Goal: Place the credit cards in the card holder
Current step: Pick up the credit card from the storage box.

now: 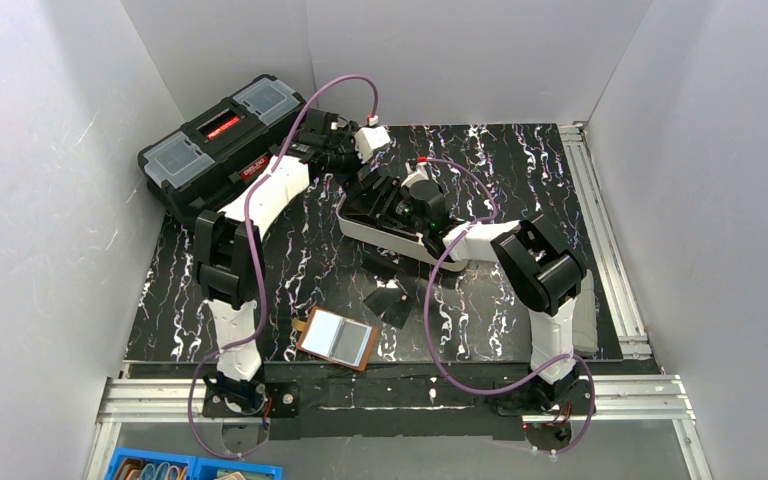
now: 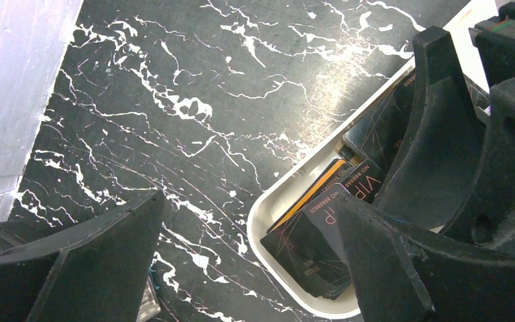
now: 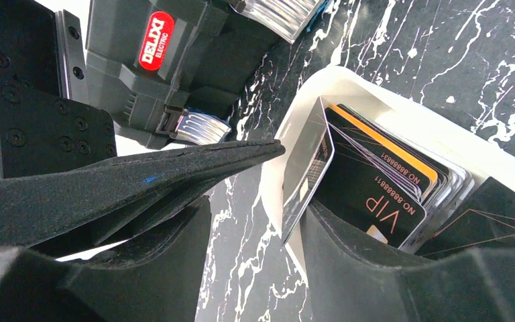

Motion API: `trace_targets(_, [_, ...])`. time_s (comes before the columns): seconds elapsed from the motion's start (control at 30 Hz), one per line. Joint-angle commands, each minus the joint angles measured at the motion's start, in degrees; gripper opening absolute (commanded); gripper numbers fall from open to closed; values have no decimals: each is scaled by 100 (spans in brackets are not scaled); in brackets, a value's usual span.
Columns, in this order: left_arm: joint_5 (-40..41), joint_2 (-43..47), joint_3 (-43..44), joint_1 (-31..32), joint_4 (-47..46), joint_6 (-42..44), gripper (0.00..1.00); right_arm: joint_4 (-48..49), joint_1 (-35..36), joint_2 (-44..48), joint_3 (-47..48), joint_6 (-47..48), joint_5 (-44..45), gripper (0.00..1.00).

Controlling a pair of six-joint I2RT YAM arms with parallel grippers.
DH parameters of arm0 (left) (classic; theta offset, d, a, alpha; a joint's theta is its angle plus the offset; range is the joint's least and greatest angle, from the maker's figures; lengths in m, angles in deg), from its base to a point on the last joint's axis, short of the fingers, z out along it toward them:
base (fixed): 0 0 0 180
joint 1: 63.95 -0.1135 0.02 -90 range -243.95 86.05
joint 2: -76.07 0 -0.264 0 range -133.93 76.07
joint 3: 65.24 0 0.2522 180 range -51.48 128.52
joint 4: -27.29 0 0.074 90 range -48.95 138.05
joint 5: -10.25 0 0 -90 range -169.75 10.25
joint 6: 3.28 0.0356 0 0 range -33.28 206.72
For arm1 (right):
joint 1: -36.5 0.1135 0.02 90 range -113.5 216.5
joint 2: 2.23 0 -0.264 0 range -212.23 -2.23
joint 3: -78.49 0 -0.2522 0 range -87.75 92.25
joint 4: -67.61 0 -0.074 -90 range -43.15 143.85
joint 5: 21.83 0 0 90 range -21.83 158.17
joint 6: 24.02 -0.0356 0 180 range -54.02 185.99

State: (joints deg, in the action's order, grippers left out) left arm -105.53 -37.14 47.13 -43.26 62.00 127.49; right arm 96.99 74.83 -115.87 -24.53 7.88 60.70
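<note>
Although the white tray (image 1: 380,240) is largely covered from above, the open card holder (image 1: 338,338) is seen near the front edge, with loose credit cards (image 1: 388,300) just beyond it. In the left wrist view, the left gripper (image 2: 241,268) is spread wide at the tray's corner, where stacked cards lie. In the right wrist view, the right gripper (image 3: 295,181) is parted around one upended card; whether it touches the card cannot be told.

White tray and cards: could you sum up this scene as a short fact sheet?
White tray: holds a stack of credit cards
Card holder: lying open, apart from both grippers
Loose cards: a few on the table, between tray and card holder
Left gripper: open, at the tray's end
Right gripper: at the tray, tilted card between fingers; grip unclear
</note>
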Motion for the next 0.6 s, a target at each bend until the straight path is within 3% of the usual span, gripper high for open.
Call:
trace_targets(0.0, [-75,301,214,27,343,-196,100,481,-27,-45,329,-80,27,59])
trace_targets(0.07, [-53,334,265,9,424,-229,99,333,-49,-137,412,-141,39,57])
trace_targets(0.17, [-67,398,381,-64,564,-339,99,92,-79,-278,559,-234,13,46])
trace_targets(0.33, [-11,684,336,-254,896,-351,99,-340,-147,-398,784,-313,-125,2])
trace_targets(0.57, [-50,1555,169,-752,1471,-448,99,-594,-220,665,59,141,-40,1])
